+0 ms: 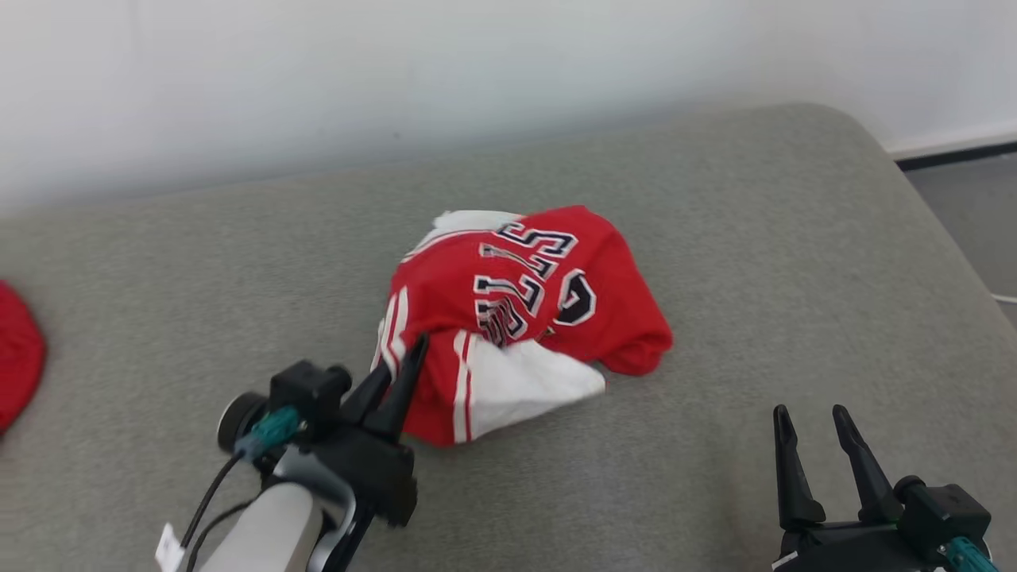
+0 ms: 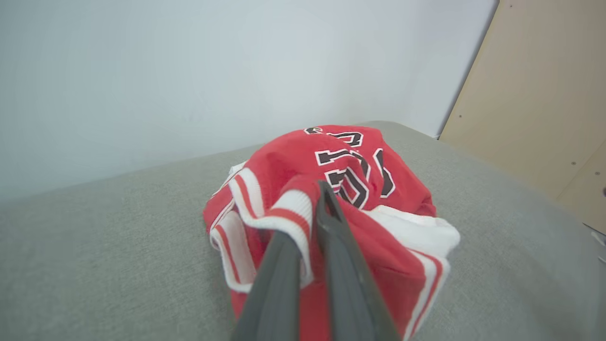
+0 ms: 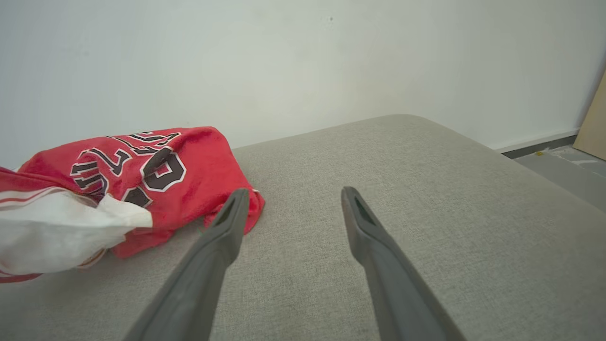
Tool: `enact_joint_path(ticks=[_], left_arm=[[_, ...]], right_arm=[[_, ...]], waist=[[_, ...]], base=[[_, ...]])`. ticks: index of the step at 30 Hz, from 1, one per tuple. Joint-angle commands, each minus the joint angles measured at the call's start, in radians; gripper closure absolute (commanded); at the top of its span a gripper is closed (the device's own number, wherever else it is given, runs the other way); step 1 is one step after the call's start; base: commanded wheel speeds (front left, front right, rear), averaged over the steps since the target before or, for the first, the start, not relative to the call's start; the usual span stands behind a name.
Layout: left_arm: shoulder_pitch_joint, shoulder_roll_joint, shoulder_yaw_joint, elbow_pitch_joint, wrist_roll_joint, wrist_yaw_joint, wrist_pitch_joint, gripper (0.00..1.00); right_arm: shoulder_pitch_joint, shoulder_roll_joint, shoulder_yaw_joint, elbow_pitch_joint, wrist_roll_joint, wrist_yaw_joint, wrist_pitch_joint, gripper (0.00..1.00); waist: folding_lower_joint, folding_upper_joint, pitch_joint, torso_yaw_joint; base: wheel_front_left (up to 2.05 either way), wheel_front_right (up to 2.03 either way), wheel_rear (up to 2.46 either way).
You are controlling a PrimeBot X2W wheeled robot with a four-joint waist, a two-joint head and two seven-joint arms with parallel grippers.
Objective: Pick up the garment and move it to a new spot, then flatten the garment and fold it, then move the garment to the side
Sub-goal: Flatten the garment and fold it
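Observation:
The garment (image 1: 524, 310) is a red jersey with white trim and black-and-white lettering, crumpled in a heap in the middle of the grey padded surface. My left gripper (image 1: 409, 361) is at its near left edge, shut on a red-and-white striped fold. The left wrist view shows that fold of the garment (image 2: 303, 161) draped over and pinched between the two fingers of the left gripper (image 2: 307, 208). My right gripper (image 1: 812, 415) stands open at the lower right, apart from the cloth. In the right wrist view the right gripper (image 3: 294, 192) holds nothing, and the garment (image 3: 142, 166) lies to its left.
The grey padded surface (image 1: 715, 238) runs to a white wall behind and ends in a rounded edge at the right, with floor (image 1: 969, 206) beyond. Another red cloth (image 1: 16, 357) lies at the far left edge. A beige panel (image 2: 544, 94) stands at the right of the left wrist view.

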Motion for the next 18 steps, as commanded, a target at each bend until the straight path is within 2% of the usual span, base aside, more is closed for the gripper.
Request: enact_joint_path(ticks=[1,4,11,14,18], left_arm=[[0.039,0.017,0.002,-0.02,-0.008,0.001,0.004,1.0],[0.127,0.062,0.002,-0.097,-0.026,0.006,0.034,1.0],[0.349,0.145,0.062,-0.225,-0.094,0.074,0.068,1.0],[0.408,0.169,0.077,-0.216,-0.098,0.093,0.065,1.0],[0.439,0.17,0.086,-0.176,-0.111,0.102,0.052,1.0]], right_arm=[[0.011,-0.003,0.002,-0.003,0.008,0.001,0.001,0.0],[0.014,-0.003,0.003,-0.002,0.01,0.001,0.003,0.0],[0.018,-0.001,0.012,0.002,0.015,0.001,0.004,0.0],[0.016,-0.004,0.017,0.004,0.019,0.001,0.005,0.0],[0.014,-0.012,0.021,0.007,0.024,0.001,0.005,0.0]], waist=[[-0.0001,-0.0001,-0.041,0.082],[-0.0001,-0.0001,-0.049,0.123],[-0.0001,-0.0001,-0.043,0.17],[-0.0001,-0.0001,-0.039,0.173],[-0.0001,-0.0001,-0.037,0.172]], base=[[0.0,0.0,0.0],[0.0,0.0,0.0],[0.0,0.0,0.0],[0.0,0.0,0.0],[0.0,0.0,0.0]])
